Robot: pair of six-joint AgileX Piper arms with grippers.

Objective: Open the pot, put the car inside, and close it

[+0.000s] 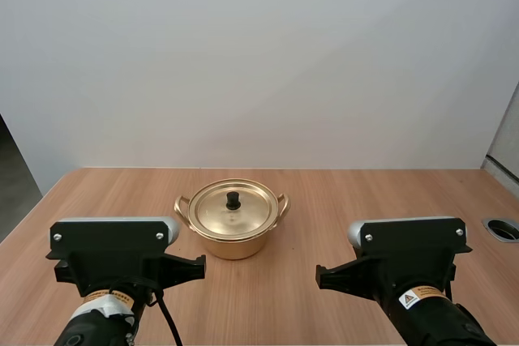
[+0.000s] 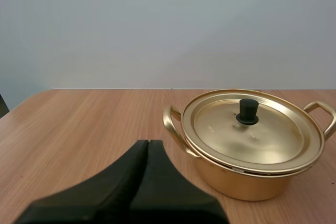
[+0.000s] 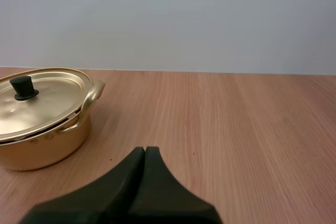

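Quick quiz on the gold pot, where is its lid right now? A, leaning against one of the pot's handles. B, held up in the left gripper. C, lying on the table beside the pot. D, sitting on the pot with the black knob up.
D: the lid sits flat on the pot with its black knob upright, while the left gripper and right gripper are shut on nothing, short of it.

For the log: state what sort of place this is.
Likely a robot test bench, not a kitchen: a wooden table, one lidded gold pot, and the shut left pincer and right pincer near it.
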